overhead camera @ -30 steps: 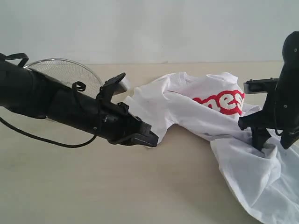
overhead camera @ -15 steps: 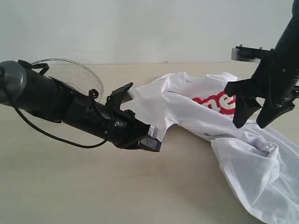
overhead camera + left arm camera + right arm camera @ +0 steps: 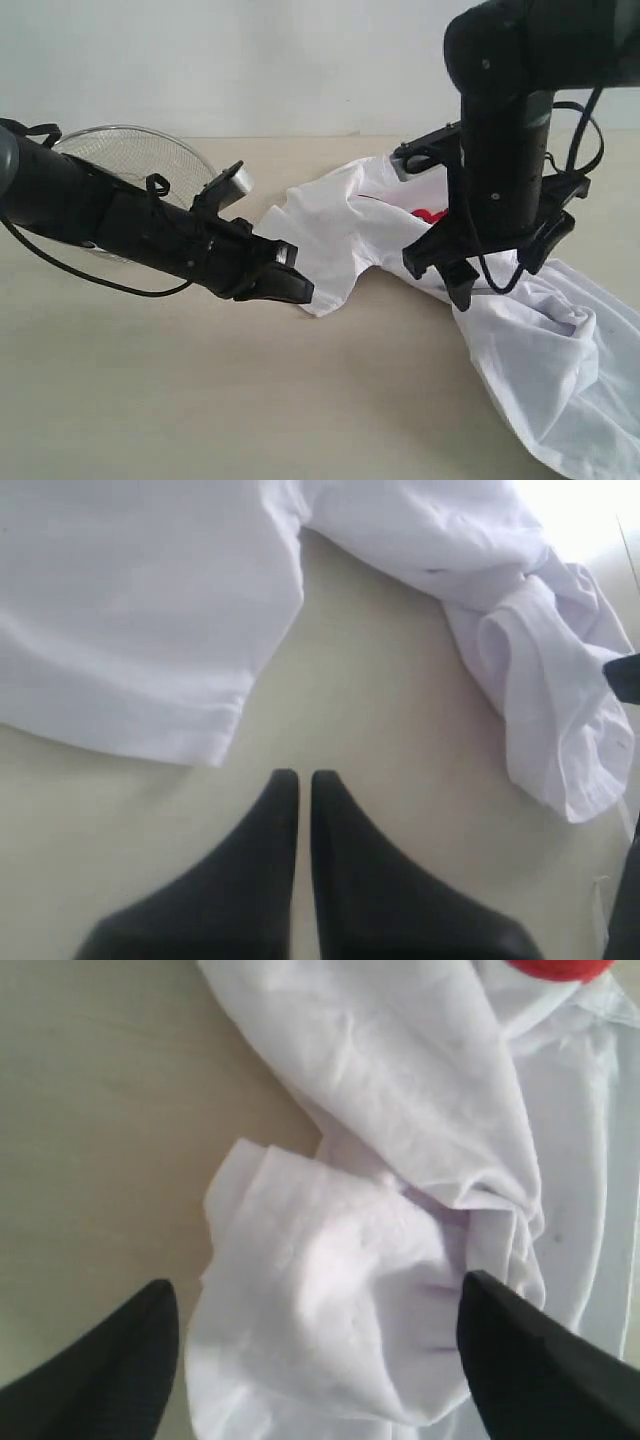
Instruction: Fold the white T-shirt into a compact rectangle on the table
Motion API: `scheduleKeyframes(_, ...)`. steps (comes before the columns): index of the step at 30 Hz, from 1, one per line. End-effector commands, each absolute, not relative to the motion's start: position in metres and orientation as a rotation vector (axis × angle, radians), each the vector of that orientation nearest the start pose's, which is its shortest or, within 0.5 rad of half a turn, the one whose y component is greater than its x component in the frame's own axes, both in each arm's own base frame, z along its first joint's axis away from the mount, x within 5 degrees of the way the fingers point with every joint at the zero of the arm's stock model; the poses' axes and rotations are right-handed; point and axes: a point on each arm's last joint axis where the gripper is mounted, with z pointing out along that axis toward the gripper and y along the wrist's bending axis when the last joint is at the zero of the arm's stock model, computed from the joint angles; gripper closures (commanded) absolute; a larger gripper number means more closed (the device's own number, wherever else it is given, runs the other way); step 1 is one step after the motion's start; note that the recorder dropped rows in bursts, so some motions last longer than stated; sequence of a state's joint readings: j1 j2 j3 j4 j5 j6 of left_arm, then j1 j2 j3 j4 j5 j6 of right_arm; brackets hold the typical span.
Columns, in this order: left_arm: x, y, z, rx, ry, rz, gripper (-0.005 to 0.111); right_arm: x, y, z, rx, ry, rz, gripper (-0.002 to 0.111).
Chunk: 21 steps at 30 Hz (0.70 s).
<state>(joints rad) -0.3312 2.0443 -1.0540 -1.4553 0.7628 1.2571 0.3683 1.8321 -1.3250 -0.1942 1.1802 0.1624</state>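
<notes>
The shirt (image 3: 340, 230) lies crumpled on the bench (image 3: 200, 400), right of centre, not yet folded; its red lettering (image 3: 430, 215) is mostly hidden behind the right arm (image 3: 500, 150). A second ago the right jaws were down on the cloth at the right side; they have since opened a little wider, risen, and swung toward the middle. They now hang wide apart over a bunched fold (image 3: 330, 1290), with one fingertip (image 3: 110, 1360) on either side of it and nothing grasped. The left jaws are clenched on nothing, and the left arm (image 3: 120, 225) has drawn back a little, so the sleeve hem (image 3: 150, 730) lies just ahead of the tips, near but apart. Judgement: one adjustment of the cloth has ended and a new grasp on the bunch is being set up; the shirt must still be spread flat before any fold can be made. Edges: the sleeve hem is clean and reachable on the left; the lower hem runs out of the exterior view at the bottom right, so its lie cannot be told. Open room: bare bench extends in front and to the left of the shirt; a wire basket (image 3: 140, 150) stands behind the left arm, which limits withdrawal on that side.
</notes>
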Motion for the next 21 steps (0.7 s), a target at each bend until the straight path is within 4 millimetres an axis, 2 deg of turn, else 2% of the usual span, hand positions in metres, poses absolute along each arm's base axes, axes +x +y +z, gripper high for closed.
scheduleKeyframes(1, 0.330, -0.181, 0.120, 0.518, 2.506, -1.184, 0.102, 0.335, 0.111, 0.190, -0.409, 3.135, -0.338, 0.039)
scheduleKeyframes(5, 0.330, -0.181, 0.120, 0.518, 2.506, -1.184, 0.102, 0.336, 0.117, 0.168, -0.387, 3.216, -0.289, 0.039)
scheduleKeyframes(9, 0.330, -0.181, 0.120, 0.518, 2.506, -1.184, 0.102, 0.338, 0.118, 0.157, -0.331, 3.238, -0.302, 0.042)
scheduleKeyframes(11, 0.330, -0.181, 0.121, 0.512, 2.504, -1.191, 0.102, 0.339, 0.117, 0.156, -0.308, 3.237, -0.331, 0.059)
scheduleKeyframes(12, 0.330, -0.181, 0.121, 0.513, 2.503, -1.194, 0.102, 0.339, 0.116, 0.156, -0.322, 3.236, -0.339, 0.072)
scheduleKeyframes(14, 0.330, -0.181, 0.121, 0.514, 2.503, -1.196, 0.102, 0.338, 0.115, 0.158, -0.390, 3.237, -0.351, 0.108)
scheduleKeyframes(18, 0.331, -0.181, 0.121, 0.495, 2.499, -1.202, 0.102, 0.334, 0.113, 0.168, -0.495, 3.234, -0.364, 0.107)
scheduleKeyframes(21, 0.331, -0.182, 0.122, 0.485, 2.495, -1.215, 0.102, 0.332, 0.111, 0.182, -0.492, 3.197, -0.344, 0.109)
